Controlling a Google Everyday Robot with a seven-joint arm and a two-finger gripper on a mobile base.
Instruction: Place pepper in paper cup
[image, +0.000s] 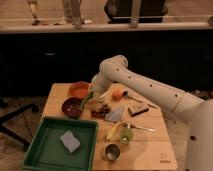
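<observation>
Behind everything stands a dark counter, and in front of it a light wooden table (150, 145) carries the things. On its front left part lies a green tray (37, 150) with a grey sponge (69, 141) inside it. The white robot arm (150, 90) reaches from the right side over the far part of the table, and the gripper (93, 93) hangs low at the arm's end, above the table just right of the bowls. The jaws are pinching the pepper (86, 100), which hangs from them and slants down to the left, with its lower end over the rim of the dark red bowl (71, 107). An orange bowl (79, 89) stands just behind this one. I cannot pick out the paper cup. Near the front edge stands a shiny metal cup (111, 151), and just behind it a small translucent green cup (126, 135) beside a pale yellow elongated item (114, 131). A small orange fruit (117, 93) lies further back.
</observation>
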